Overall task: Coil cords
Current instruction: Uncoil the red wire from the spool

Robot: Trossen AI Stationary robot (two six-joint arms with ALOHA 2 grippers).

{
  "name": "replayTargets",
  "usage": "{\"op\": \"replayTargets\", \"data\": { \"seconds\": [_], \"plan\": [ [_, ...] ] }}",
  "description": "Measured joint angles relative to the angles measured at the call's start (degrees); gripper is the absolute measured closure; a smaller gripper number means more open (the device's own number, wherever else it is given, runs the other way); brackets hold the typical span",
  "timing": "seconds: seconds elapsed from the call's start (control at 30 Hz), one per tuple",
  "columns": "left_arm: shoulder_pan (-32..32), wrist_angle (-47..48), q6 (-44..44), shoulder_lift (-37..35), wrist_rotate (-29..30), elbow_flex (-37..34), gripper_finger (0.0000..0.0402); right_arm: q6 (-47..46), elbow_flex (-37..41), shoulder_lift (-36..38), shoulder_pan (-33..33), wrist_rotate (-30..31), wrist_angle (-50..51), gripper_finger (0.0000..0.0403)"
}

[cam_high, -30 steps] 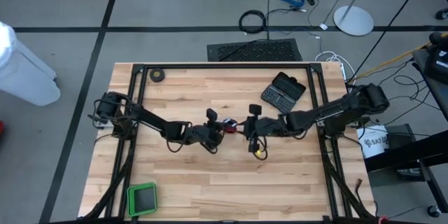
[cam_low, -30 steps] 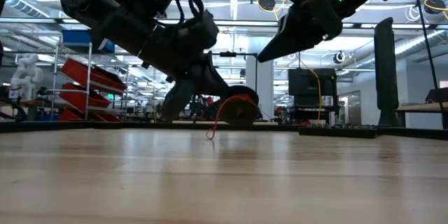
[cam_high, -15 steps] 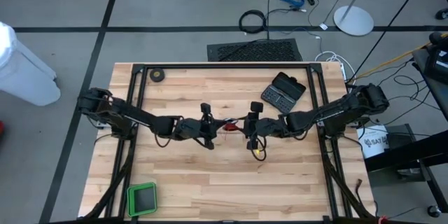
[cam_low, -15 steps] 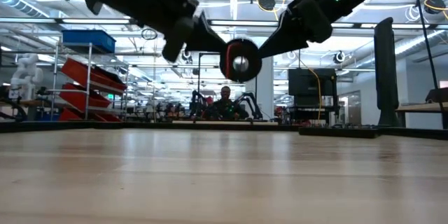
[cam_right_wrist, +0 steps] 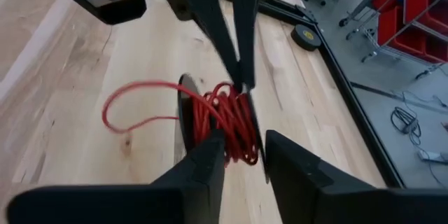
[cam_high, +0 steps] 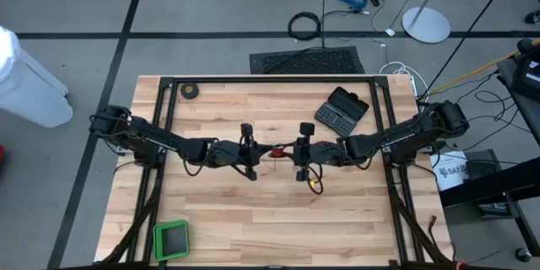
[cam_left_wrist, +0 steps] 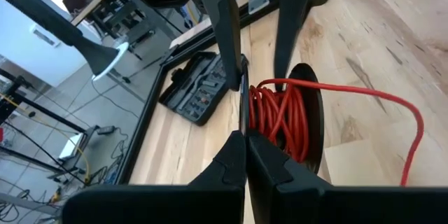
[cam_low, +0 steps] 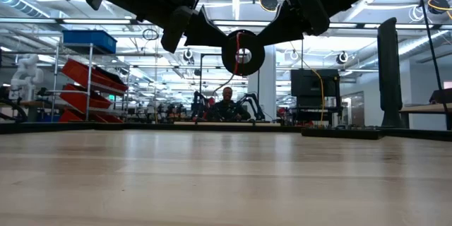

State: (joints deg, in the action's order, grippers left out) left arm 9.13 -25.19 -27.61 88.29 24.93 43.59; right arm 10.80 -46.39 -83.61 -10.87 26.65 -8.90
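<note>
Reel (cam_low: 243, 53) hangs airborne (wrist views show red wire (cam_left_wrist: 280, 115)).

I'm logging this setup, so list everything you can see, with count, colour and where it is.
reel: one, black with a pale centre, held in the air above mid-table between the two grippers
wire: one, red, wound on the reel, loose end trailing
tape roll: one, black, far left corner of table
tool case: one, dark, open, far right of table
tray: one, green, near left corner
table: one, pale wood
left gripper: shut on the reel's flange
right gripper: open, fingers astride the reel
</note>
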Motion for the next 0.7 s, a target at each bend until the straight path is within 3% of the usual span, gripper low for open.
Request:
{"op": "replayTargets", "data": {
  "seconds": [0.3,0.53,0.7],
  "plan": [
    [-0.04,0.78,0.31,0.02,-1.02,-0.01,0.0402,0.05,0.00,0.02,1.50,-4.75,0.09,0.0396],
    [-0.04,1.12,0.36,0.02,-1.14,-0.04,0.0402,-0.73,0.02,0.02,1.92,-7.31,0.18,0.0396],
    [0.00,0.81,0.43,0.02,-1.62,-0.04,0.0402,-0.74,0.02,1.49,1.07,-7.42,1.44,0.0369]
  ]
}}
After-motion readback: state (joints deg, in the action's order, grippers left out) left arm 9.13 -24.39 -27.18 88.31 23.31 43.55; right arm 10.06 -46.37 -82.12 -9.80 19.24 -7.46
